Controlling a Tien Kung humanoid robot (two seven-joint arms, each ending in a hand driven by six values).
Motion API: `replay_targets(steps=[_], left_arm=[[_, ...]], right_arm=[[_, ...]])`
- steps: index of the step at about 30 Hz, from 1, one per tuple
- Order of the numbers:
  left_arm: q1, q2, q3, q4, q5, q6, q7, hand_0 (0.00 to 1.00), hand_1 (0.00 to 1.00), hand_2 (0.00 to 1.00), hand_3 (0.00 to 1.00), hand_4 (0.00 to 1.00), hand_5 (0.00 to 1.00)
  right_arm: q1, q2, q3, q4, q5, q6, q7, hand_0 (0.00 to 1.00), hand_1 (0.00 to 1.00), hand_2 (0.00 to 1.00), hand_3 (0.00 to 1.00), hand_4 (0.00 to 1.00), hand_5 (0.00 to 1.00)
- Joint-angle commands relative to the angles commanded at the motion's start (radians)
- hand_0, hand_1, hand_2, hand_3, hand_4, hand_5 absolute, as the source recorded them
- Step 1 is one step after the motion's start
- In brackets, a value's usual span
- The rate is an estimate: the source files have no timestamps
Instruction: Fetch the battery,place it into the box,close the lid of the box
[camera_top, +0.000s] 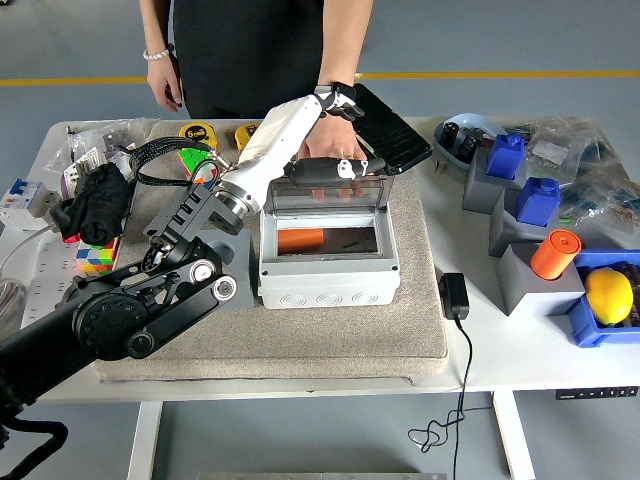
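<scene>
Left hand (335, 135) is seen up at the top centre of the frame, reaching over the raised clear lid (325, 187) of the grey junction box (328, 272). Its dark fingers (347, 167) are laid along the lid's top edge, touching it or just above it; whether anything is actually gripped can't be told from this angle, so that's left open. No right hand is seen anywhere.

An orange cylindrical battery (300, 240) is already lying inside the box, toward the left of the opening, on its side. So fetching and placing look done, and only the lid seems to be left.

A person's hand (326, 142) is resting right behind the lid, partly hidden by the robot's wrist, close enough that a pinch could be risked.

Handling-wise, the lid is judged to be light, stiff, thin plastic on a hinge along the box's far side, probably a bit slippery. No grasp should be needed; it'd best be pushed at the free top edge near the middle, so it swings down evenly. The box sits on a grey mat (172, 245), so sliding shouldn't be much of a problem.
</scene>
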Motion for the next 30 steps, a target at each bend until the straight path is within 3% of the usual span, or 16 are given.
replay_targets(steps=[1, 2, 7, 8, 13, 14, 19, 20, 24, 30], left_arm=[[0.002, 0.003, 0.002, -0.002, 0.005, -0.011, 0.015, 0.690, 0.672, 0.618, 0.662, 0.998, 0.641], [0.003, 0.005, 0.004, -0.004, 0.007, -0.016, 0.020, 0.388, 0.479, 0.517, 0.593, 0.998, 0.648], [0.014, 0.021, 0.017, -0.027, 0.022, -0.056, 0.054, 0.388, 0.479, 0.517, 0.593, 0.998, 0.648], [0.016, 0.024, 0.021, -0.027, 0.021, -0.062, 0.053, 0.248, 0.272, 0.373, 0.516, 0.998, 0.636], [0.029, 0.041, 0.032, -0.053, 0.025, -0.113, 0.086, 0.248, 0.272, 0.373, 0.516, 0.998, 0.636], [0.033, 0.045, 0.034, -0.062, 0.026, -0.122, 0.094, 0.200, 0.203, 0.284, 0.458, 0.998, 0.636], [0.053, 0.064, 0.038, -0.117, 0.030, -0.164, 0.131, 0.200, 0.203, 0.284, 0.458, 0.998, 0.636], [0.060, 0.068, 0.038, -0.129, 0.028, -0.172, 0.137, 0.201, 0.204, 0.258, 0.409, 0.998, 0.642], [0.075, 0.073, 0.042, -0.149, 0.013, -0.183, 0.144, 0.201, 0.204, 0.258, 0.409, 0.998, 0.642], [0.083, 0.065, 0.064, -0.116, -0.022, -0.180, 0.128, 0.195, 0.209, 0.257, 0.412, 0.998, 0.649]], right_arm=[[0.000, 0.000, 0.000, 0.000, 0.000, 0.000, 0.000, 0.599, 0.582, 0.567, 0.516, 0.915, 0.441], [0.000, 0.000, 0.000, 0.000, 0.000, 0.000, 0.000, 0.599, 0.582, 0.567, 0.516, 0.916, 0.442], [-0.002, -0.001, 0.001, 0.000, 0.000, 0.000, 0.000, 0.599, 0.582, 0.567, 0.516, 0.916, 0.442], [-0.002, -0.001, 0.000, -0.001, 0.000, 0.000, 0.000, 0.599, 0.582, 0.567, 0.515, 0.915, 0.442], [-0.001, -0.002, 0.000, 0.000, -0.001, 0.000, 0.000, 0.599, 0.582, 0.567, 0.515, 0.915, 0.442], [-0.001, -0.002, 0.001, 0.000, -0.001, 0.000, 0.000, 0.599, 0.583, 0.567, 0.516, 0.916, 0.442], [-0.004, -0.002, 0.003, 0.000, -0.002, 0.000, 0.000, 0.599, 0.583, 0.567, 0.516, 0.916, 0.442], [-0.005, -0.002, 0.004, 0.000, -0.002, 0.000, 0.000, 0.599, 0.582, 0.567, 0.516, 0.916, 0.440], [-0.006, -0.002, 0.005, 0.000, -0.002, 0.000, 0.000, 0.599, 0.582, 0.567, 0.516, 0.916, 0.440], [-0.006, 0.001, 0.003, 0.000, -0.001, 0.000, 0.000, 0.599, 0.582, 0.566, 0.516, 0.916, 0.440]])
